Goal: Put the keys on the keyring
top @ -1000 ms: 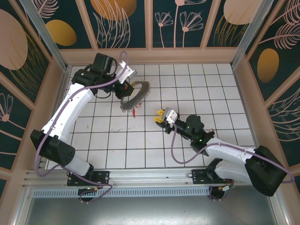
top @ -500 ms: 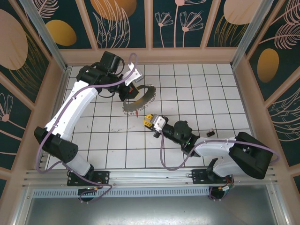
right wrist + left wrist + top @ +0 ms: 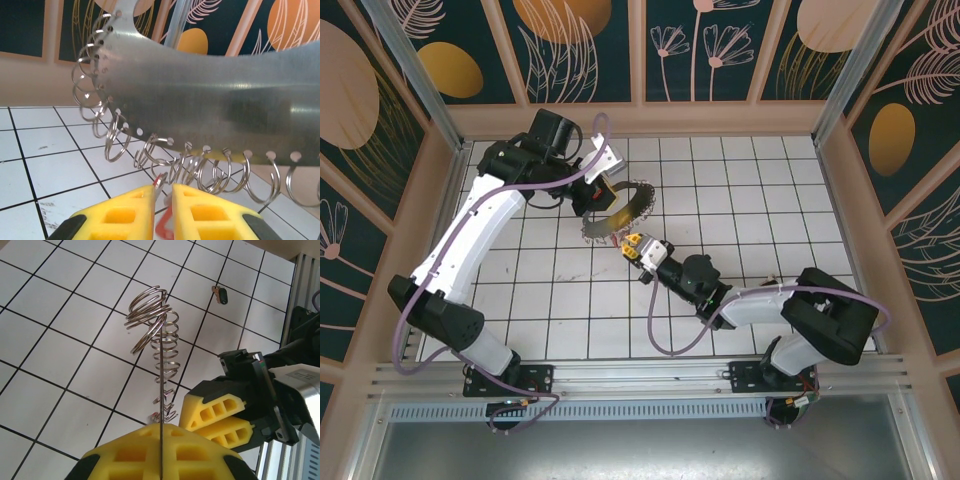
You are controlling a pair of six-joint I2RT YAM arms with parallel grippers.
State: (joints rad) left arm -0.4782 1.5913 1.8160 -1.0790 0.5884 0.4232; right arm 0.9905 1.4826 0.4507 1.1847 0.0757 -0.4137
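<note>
Dark floral wall panels (image 3: 740, 50) enclose a white table (image 3: 790, 190) ruled in black squares, with open surface all round the work. The left arm reaches to the far middle, its left gripper (image 3: 600, 200) closed on the edge of the keyring (image 3: 210, 100) — a broad silvery hoop held above the table and tilted. Just at the hoop's near right side, the right gripper (image 3: 633, 244) points up at its lower rim, jaws part open just short of a red piece (image 3: 163, 231). The red piece hangs down from the small split rings (image 3: 116, 145) hanging from the rim — likely the threading spot, and it looks like a very fine alignment.
</note>
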